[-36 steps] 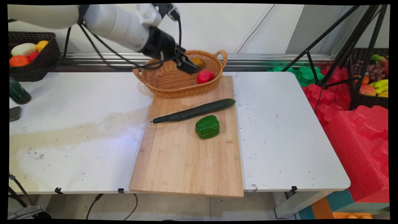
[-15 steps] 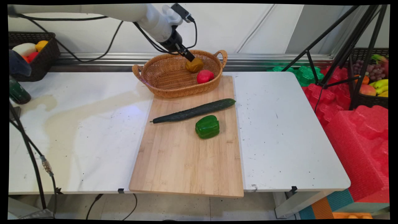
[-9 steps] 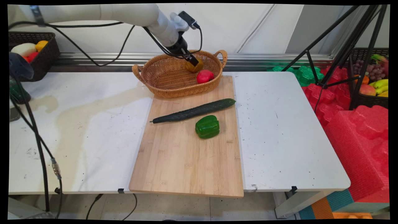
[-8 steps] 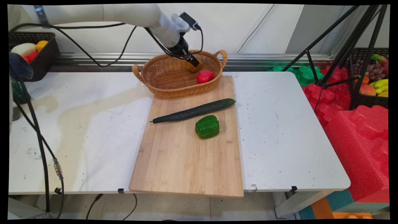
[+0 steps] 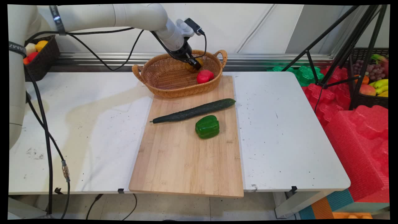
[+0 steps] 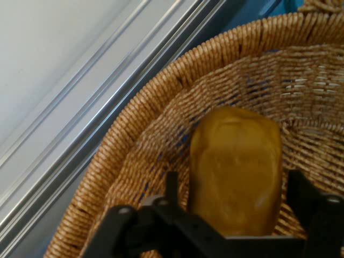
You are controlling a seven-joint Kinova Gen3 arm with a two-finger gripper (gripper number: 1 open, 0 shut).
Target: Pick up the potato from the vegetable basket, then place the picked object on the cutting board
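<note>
Since the earlier frames, the end effector [image 5: 196, 64] had lowered from above the wicker basket [image 5: 169, 81] into its far right part and arrived at the yellow-brown fruit [image 5: 190, 65]. Everything else on the worktop [image 5: 77, 124] stood where it had been.

Count on the worktop: one wicker basket, one cutting board [image 5: 183, 155], one cucumber [image 5: 192, 111], one green bell pepper [image 5: 207, 126], one green bottle, one dark phone-like object. Inside the basket: one yellow-brown fruit and one red fruit [image 5: 205, 76], just beside each other against the right wall.

In the hand view the end effector [image 6: 239, 209] was spread, with one finger [image 6: 172, 188] on each side of the yellow-brown fruit [image 6: 236, 166]; whether the fingers touched it could not be told. The fruit lay on the basket [image 6: 134, 134] floor close to the woven wall.

The basket sat at the worktop's far edge, its front overlapping the far end of the cutting board. The board ran to the near edge and overhung it slightly. The cucumber lay slantwise across the board's far half, its stem tip at the board's left edge; the pepper lay just near of it, apart from it. The board's near half was bare, as was the worktop's right part; a green bottle and a dark phone-like object lay at its left end.
</note>
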